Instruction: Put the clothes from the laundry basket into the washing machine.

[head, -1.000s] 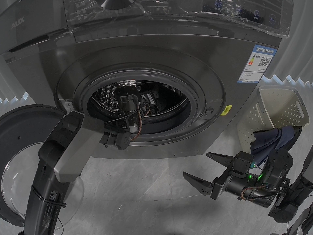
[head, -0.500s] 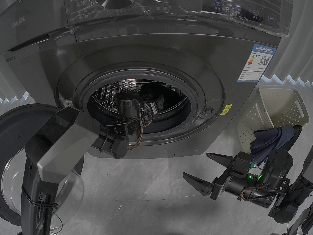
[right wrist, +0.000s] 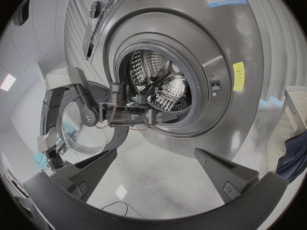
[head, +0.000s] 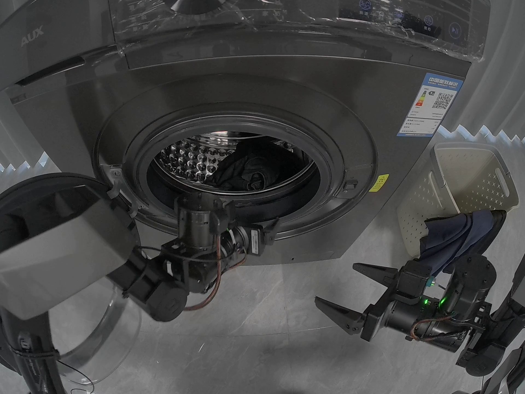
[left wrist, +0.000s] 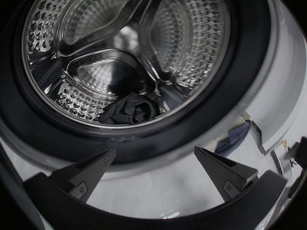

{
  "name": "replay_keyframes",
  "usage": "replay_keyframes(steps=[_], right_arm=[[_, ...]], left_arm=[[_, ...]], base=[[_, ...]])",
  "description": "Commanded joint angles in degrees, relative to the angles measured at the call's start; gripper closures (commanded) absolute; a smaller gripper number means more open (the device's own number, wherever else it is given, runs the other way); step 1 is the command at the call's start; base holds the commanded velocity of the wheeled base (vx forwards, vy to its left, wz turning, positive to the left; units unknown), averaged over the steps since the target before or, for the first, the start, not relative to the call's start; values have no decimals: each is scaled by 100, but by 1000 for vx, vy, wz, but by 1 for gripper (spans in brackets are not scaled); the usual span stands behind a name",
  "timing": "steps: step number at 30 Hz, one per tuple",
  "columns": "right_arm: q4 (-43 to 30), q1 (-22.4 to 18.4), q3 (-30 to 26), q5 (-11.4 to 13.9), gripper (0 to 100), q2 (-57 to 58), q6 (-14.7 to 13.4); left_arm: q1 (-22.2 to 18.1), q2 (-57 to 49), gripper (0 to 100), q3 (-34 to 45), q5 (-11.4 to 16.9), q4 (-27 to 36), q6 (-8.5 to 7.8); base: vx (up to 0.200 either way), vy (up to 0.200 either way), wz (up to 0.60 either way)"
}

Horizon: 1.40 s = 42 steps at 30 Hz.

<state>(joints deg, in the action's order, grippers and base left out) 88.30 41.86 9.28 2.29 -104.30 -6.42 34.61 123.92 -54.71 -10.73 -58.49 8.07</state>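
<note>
Glossy dimpled metal drum (left wrist: 96,48), matt dark cloth (left wrist: 131,109)

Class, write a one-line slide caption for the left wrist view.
Open left pincer faces the washing machine drum, where one dark garment lies.

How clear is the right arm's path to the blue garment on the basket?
Probably clear: nothing covers the blue garment draped over the laundry basket rim, but the open right gripper points away from it.
</note>
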Motion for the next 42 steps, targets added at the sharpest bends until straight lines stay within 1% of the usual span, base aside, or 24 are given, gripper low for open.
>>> replay_keyframes(steps=[1,2,3,6,11,16,18,21,22,23,25,26,29,30,31,32,34,35,38,40,41,42], right_arm=[[-5,-170,-392,-62,0,701,1],[-5,-178,-400,-97,0,754,1],[-14,-161,-427,-212,0,912,-8],[-41,-161,-541,-387,0,1131,-61],[-67,-222,-699,-642,0,1298,-78],[-102,-301,-770,-669,0,1606,-78],[-111,-372,-840,-669,0,1641,-69],[-120,-653,-919,-669,0,1676,-61],[-120,-653,-919,-669,0,1676,-61],[-111,-890,-893,-669,0,1694,-26],[-111,-1005,-884,-669,0,1703,-17],[-102,-1154,-919,-669,0,1712,-17],[-155,-1242,-919,-669,0,1791,-26],[-304,-1365,-919,-660,0,1993,-17],[-322,-1374,-919,-660,0,2010,-17],[-682,-1426,-919,-669,0,2318,-8],[-893,-1435,-919,-677,0,2459,-8],[-1377,-1532,-919,-695,0,2775,62],[-2194,-1760,-919,-818,0,3408,247],[-2572,-1787,-919,-827,0,3786,300],[-2959,-1787,-919,-844,0,4181,300],[-3126,-1787,-919,-862,0,4357,300]], left_arm=[[837,-2056,0,2035,211,-541,-201],[872,-2170,0,2140,229,-541,-192],[969,-2478,0,2439,282,-576,-183],[1118,-2979,0,3001,282,-576,-165],[1153,-3770,0,3722,273,-602,-157],[1065,-4359,0,4091,264,-593,-148],[1065,-4429,0,4162,229,-593,-157],[1048,-4763,0,4355,176,-576,-157],[1048,-4763,0,4355,176,-576,-157],[942,-4947,0,4469,185,-532,-165],[890,-5044,0,4539,185,-541,-174],[855,-5255,0,4663,176,-514,-174],[802,-5475,0,4803,167,-505,-209],[714,-5686,0,4909,167,-470,-218],[714,-5703,0,4917,167,-462,-218],[573,-5949,0,4997,194,-382,-227],[521,-6046,0,5023,194,-321,-236],[406,-6275,0,5067,185,-145,-288],[213,-6802,0,5128,185,242,-473],[134,-7127,0,5137,194,470,-517],[37,-7461,0,5137,185,787,-526],[-24,-7593,0,5137,185,945,-552]], base=[[0,0,0],[0,0,0],[0,0,0],[0,0,0],[0,0,0],[0,0,0],[-200,0,0],[-200,0,0],[-200,0,0],[0,0,0],[0,0,0],[-200,0,0],[-200,0,0],[-200,0,0],[-200,0,0],[0,0,0],[0,0,0],[-200,0,0],[-133,0,0],[0,0,0],[0,0,0],[0,0,0]])
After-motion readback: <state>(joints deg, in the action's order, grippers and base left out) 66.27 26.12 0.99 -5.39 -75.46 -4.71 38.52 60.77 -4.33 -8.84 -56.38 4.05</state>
